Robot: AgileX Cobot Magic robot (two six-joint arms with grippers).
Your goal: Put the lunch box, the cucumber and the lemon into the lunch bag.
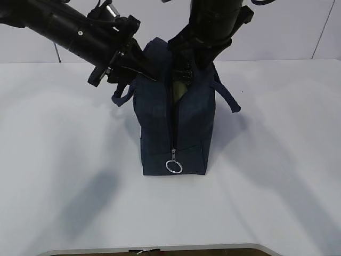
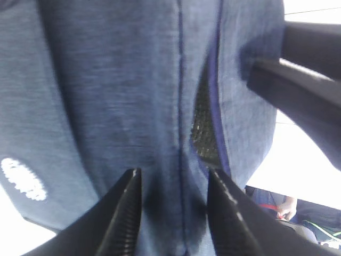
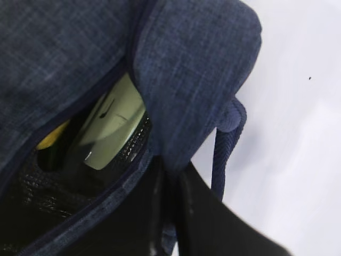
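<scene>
The navy lunch bag (image 1: 173,125) stands upright mid-table, its zipper open along the top and its ring pull (image 1: 173,167) hanging low on the near end. Through the opening I see the pale green lid of the lunch box (image 3: 114,125) and a sliver of the yellow lemon (image 3: 50,140). A dark shape lies beside them; I cannot make out the cucumber. My right gripper (image 3: 173,170) is shut on the bag's right rim fabric (image 3: 197,80). My left gripper (image 2: 175,173) stands open at the bag's left top, cloth (image 2: 122,96) lying between its fingers unpinched.
The bag's loop handles hang on both sides (image 1: 229,98) (image 1: 121,96). White table (image 1: 69,176) extends around the bag to the front edge (image 1: 160,248). Both arms crowd the bag's top; the right arm (image 2: 298,85) shows in the left wrist view.
</scene>
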